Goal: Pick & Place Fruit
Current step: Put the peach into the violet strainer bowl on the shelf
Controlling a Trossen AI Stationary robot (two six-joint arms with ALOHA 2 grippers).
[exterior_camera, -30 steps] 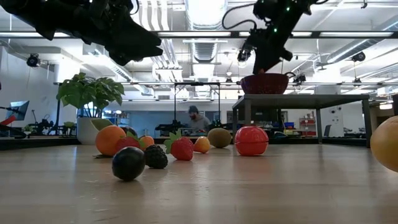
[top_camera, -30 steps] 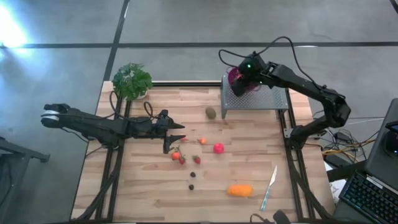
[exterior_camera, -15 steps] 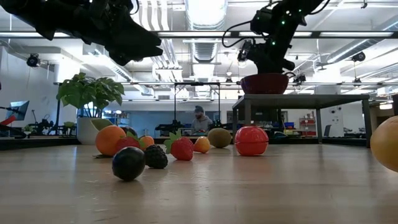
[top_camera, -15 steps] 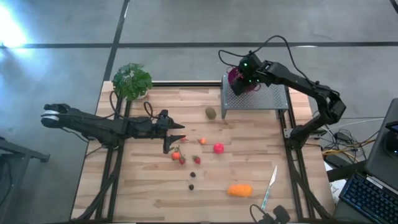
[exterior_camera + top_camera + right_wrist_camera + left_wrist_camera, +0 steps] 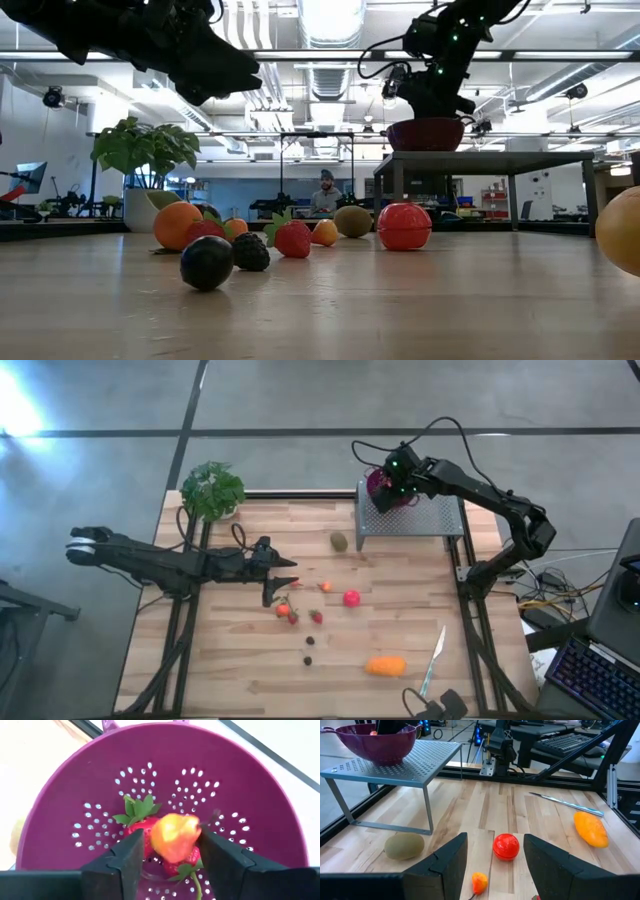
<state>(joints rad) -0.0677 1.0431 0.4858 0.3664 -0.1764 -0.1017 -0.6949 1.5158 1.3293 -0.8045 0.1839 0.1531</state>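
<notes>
Wooden table (image 5: pixel 230 660) strewn with fruit; right gripper (image 5: pixel 170 851) releasing yellow-red fruit (image 5: pixel 174 837) into purple colander (image 5: pixel 75 795). Probably light, slick.

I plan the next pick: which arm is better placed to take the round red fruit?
Left. Its open tool hangs beside the round red fruit; the right tool is releasing a yellow-red fruit into the purple perforated colander.

The colander (image 5: pixel 165 795) is purple, dotted with small holes. Inside lie red strawberries (image 5: pixel 137 827) with green leaves. The fruit (image 5: pixel 174 837) between the dark fingers (image 5: pixel 125 857) is yellow-orange blushed red.
</notes>
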